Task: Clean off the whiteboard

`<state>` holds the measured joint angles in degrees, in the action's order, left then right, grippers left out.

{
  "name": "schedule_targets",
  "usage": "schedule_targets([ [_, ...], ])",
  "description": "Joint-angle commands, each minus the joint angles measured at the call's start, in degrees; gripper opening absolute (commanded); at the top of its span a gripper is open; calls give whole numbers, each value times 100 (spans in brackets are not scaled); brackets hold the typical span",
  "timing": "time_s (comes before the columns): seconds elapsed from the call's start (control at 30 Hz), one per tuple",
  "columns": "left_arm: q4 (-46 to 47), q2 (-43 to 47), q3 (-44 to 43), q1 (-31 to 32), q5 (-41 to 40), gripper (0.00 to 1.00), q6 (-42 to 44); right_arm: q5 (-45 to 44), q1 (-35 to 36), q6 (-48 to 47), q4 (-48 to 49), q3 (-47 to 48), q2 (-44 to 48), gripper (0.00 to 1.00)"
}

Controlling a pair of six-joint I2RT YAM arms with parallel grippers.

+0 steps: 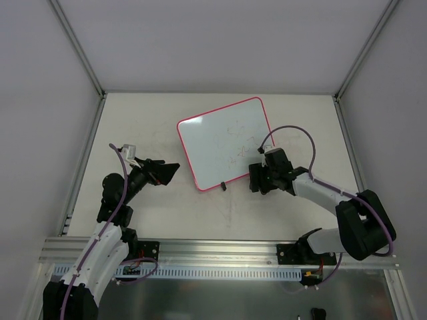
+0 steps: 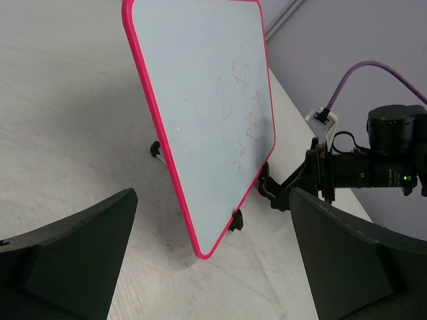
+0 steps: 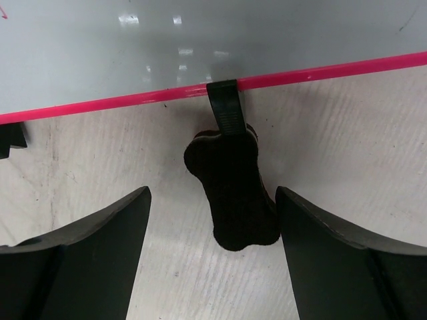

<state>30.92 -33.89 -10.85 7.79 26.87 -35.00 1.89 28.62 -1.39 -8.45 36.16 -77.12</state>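
The whiteboard (image 1: 223,143) is propped at a tilt mid-table, white with a pink-red frame and faint red scribbles (image 2: 237,100). A black clip (image 1: 223,186) sits on its near edge. My right gripper (image 1: 257,179) is at the board's near right corner, open. In the right wrist view a black bone-shaped eraser (image 3: 233,193) lies on the table between the fingers of my right gripper (image 3: 212,193), nearer the right finger, just below a black clip (image 3: 223,110) on the board's edge (image 3: 100,107). My left gripper (image 1: 167,172) is open and empty, left of the board, pointing at it (image 2: 207,100).
The light table (image 1: 153,120) is walled by white panels with aluminium rails at the sides and front (image 1: 220,250). The right arm and its purple cable (image 2: 373,160) show beyond the board in the left wrist view.
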Motion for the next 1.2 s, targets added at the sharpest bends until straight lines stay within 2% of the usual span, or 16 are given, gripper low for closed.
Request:
schedule_targets([
  [0.0, 160, 49, -101, -23, 152, 99, 152, -22, 64, 7, -60, 268, -119, 79],
  [0.1, 160, 40, -101, -23, 160, 99, 161, -145, 91, 51, -131, 321, -198, 79],
  [0.17, 152, 40, -101, -32, 160, 99, 169, -145, 91, 60, -183, 356, -259, 73],
  [0.3, 143, 40, -101, -23, 152, 99, 178, -328, 100, 95, -219, 374, -312, 69],
  [0.43, 125, 58, -101, -23, 152, 99, 187, -400, 91, 112, -263, 400, -347, 53],
  [0.7, 116, 93, -101, -23, 143, 99, 196, -532, 135, 130, -368, 497, -514, 42],
  [0.8, 116, 67, -101, -23, 143, 99, 196, -576, 161, 130, -386, 497, -532, 33],
  [1.17, 265, -117, -119, -23, 213, 99, 143, -251, 275, 402, -517, 295, 56, 27],
])
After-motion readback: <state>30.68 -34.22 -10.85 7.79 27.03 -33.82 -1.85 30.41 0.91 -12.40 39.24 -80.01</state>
